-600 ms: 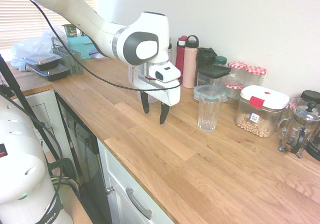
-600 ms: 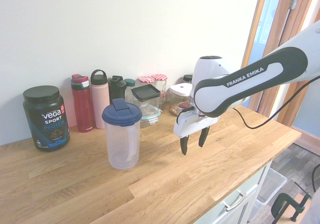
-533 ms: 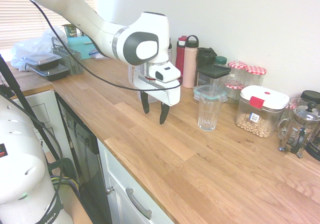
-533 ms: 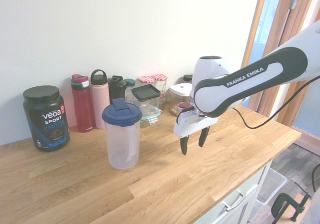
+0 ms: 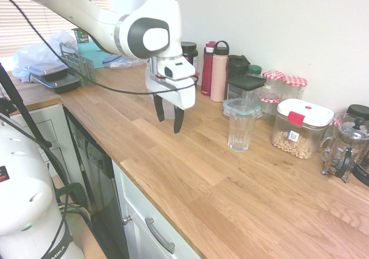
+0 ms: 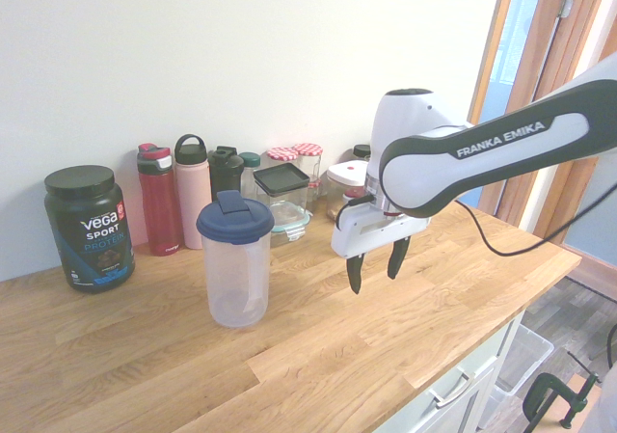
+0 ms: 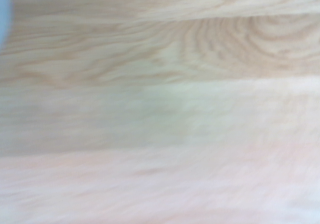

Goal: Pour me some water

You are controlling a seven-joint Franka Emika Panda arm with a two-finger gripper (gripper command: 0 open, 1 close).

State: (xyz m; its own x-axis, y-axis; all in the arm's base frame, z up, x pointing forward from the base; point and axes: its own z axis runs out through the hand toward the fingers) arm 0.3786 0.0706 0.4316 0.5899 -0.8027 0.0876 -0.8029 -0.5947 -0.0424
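Oak worktop (image 6: 318, 356) along white wall; tool (image 6: 372, 265) spread, empty, above it.

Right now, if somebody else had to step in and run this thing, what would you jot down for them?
Gripper: open, empty, pointing down above the wooden counter, touching nothing.
Pitcher with blue lid: upright on the counter, apart from the gripper, lid on.
Empty glass: upright near the storage jars, on the gripper's other side.
Done: nothing gripped or poured yet.
Left: take the pitcher, bring it to the glass, pour.
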